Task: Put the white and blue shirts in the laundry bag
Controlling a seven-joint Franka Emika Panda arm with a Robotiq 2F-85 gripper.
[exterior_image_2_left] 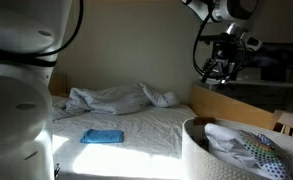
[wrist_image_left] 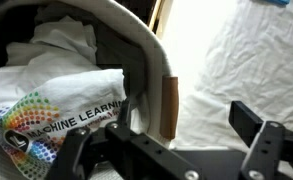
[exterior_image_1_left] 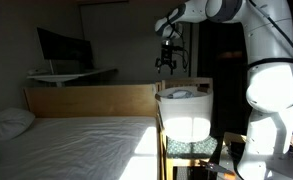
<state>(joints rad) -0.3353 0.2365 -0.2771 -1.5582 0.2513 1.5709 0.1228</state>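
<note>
Hovering over the laundry bag (exterior_image_1_left: 184, 118), our claw (exterior_image_1_left: 167, 66) gapes empty; we see white shirt (wrist_image_left: 61, 95) inside, blue shirt (exterior_image_2_left: 102, 136) on bed (exterior_image_2_left: 156, 122)

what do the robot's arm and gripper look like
The arm is glossy white, built from rounded, bulbous segments with dark bands at the joints. The gripper is black, and the wrist view shows its two blocky fingers. A thin dark cable loops beside the wrist.

"MACHINE LEARN…" on the white shirt (wrist_image_left: 58, 98)
</note>
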